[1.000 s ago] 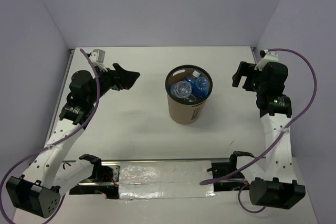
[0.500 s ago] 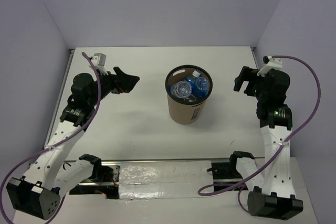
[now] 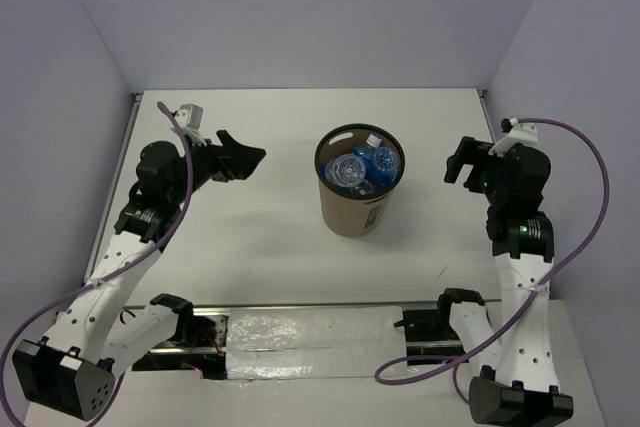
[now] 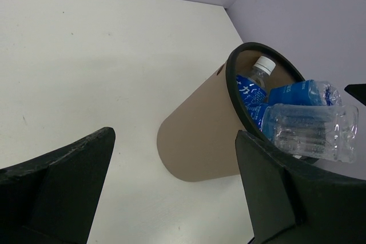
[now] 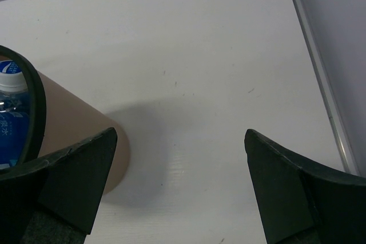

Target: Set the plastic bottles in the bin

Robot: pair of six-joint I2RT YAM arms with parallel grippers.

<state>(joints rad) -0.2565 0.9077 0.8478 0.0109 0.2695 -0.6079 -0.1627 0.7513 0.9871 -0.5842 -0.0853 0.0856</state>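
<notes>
While the brown bin point(image 3: 352, 212) stands upright in the middle of the white table point(image 3: 260, 237), the plastic bottles point(image 3: 362, 169) lie packed inside it, with blue labels showing. The left gripper point(image 3: 252, 154) hangs to the left of the bin, spread wide and holding nothing. The right gripper point(image 3: 452, 163) hangs to the right, also spread wide and empty. Neither one touches the bin.
</notes>
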